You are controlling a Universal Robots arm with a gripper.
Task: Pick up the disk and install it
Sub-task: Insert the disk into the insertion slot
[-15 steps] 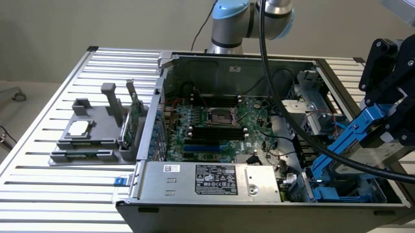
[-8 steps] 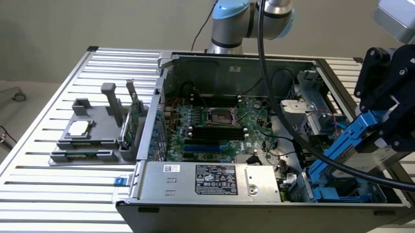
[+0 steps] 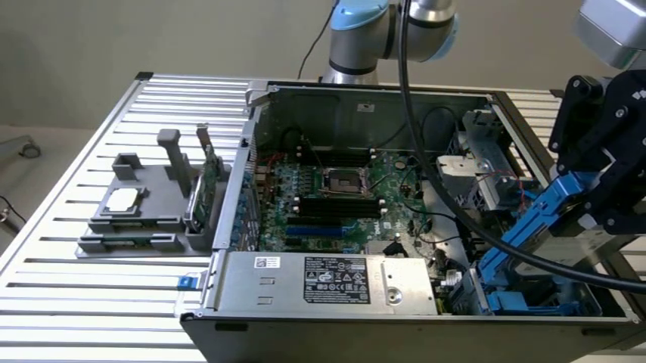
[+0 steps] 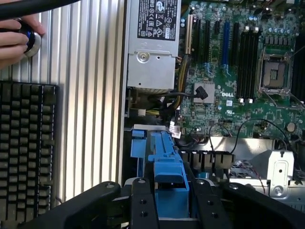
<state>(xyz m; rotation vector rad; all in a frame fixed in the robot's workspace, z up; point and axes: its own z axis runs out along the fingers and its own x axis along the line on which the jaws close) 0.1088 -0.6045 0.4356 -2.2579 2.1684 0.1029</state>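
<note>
At the exterior view's left edge of the slatted counter (image 3: 91, 295), one grey fixture (image 3: 106, 223) is sitting, carrying one small square silver chip (image 3: 123, 199) lying flat and one green circuit card (image 3: 209, 189) standing upright along the side nearest the case. Just beside it, one open computer case (image 3: 364, 91) is taking up the middle and the exterior view's right part of the counter. Inside, one silver power supply (image 3: 313, 276) with a white label is lying along the near wall, and one green motherboard (image 3: 379, 189) with one square processor socket (image 3: 340, 181) is covering the floor behind it. One arm (image 3: 389, 30) is reaching down from beyond the far edge. At the case's corner on the exterior view's right, the claw (image 3: 591, 204) is gripping the disk (image 3: 530, 227) by its blue carrier, holding it tilted with its lower end dipping into the case. In the wrist view, two black fingers (image 4: 143, 205) are pressing on either side of the blue carrier. One black keyboard (image 4: 26, 143) is lying beside the counter's slats, and one hand (image 4: 16, 38) of a person is resting on a small round object beyond it.
</note>
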